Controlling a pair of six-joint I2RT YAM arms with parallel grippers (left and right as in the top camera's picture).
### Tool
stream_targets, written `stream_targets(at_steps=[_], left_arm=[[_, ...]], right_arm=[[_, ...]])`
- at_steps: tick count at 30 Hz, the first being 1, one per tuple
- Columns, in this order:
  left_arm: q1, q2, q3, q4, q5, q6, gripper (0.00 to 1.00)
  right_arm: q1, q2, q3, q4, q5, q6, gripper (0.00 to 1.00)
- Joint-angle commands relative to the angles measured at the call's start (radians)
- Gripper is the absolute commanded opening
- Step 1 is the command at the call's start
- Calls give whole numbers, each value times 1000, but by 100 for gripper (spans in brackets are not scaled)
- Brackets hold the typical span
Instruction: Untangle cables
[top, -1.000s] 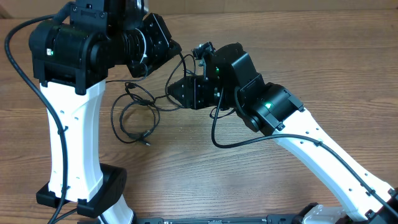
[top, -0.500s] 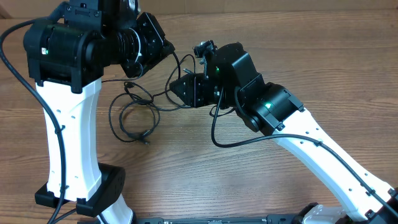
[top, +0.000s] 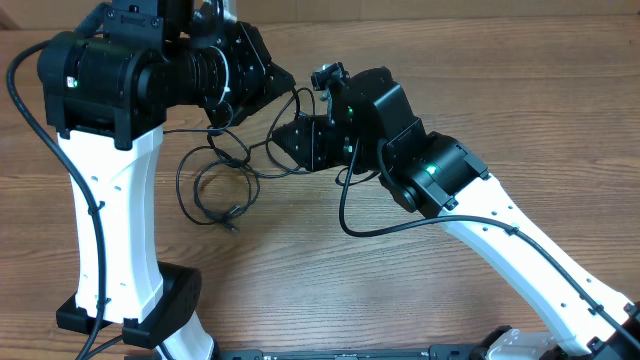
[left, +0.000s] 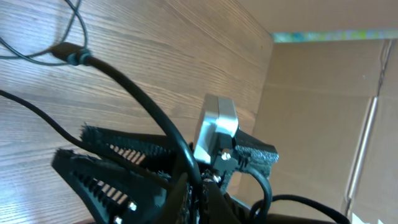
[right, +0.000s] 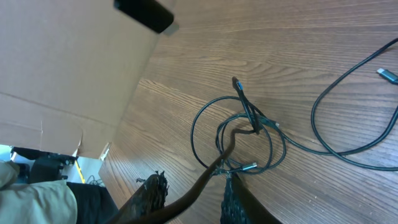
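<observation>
The cables (right: 239, 140) lie knotted on the desk (top: 300, 280), so untangling is barely begun. The left end effector (left: 68, 144) is clamped on one strand. The right end effector (right: 189, 186) is partly open around another.

Black cables (right: 247, 106), brown wood-grain table (top: 300, 280)

A brown wood-grain table (top: 420, 300) carries thin black cables (right: 249, 112) lying in loose, overlapping loops.
</observation>
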Motion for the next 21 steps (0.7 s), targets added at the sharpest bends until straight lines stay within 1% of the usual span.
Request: stream_targets(at_steps=[1,4,5,7,8,13,17,18,19,21], left_arm=[[1,6,-4,-2,83,-5,4],[1,6,-4,-2,81,-5,4],[1,6,-4,-2,78,-4,4],[1,6,-4,-2,67,-2,4],[1,6,-4,-2,63,-2,4],[2,6,-4,-2,51,2,4],[1,6,-4,-2,-53,8,4],[1,6,-4,-2,-89,13,6],[1,6,-4,-2,-130,20,11],[1,6,-4,-2,-201,46,34]], right_arm=[[-3,-14,22,15,18,0,31],[-3,-14,22,17,18,0,30],[-3,-14,22,17,18,0,24],[-3,-14,22,17,18,0,8],[-3,-14,22,17,18,0,4],[-3,-14,22,13,17,1,4],[-3,-14,23,-3,13,1,4],[-3,-18,23,-8,9,1,4],[-3,-20,23,-14,5,1,4],[-3,-35,23,-23,6,0,4]])
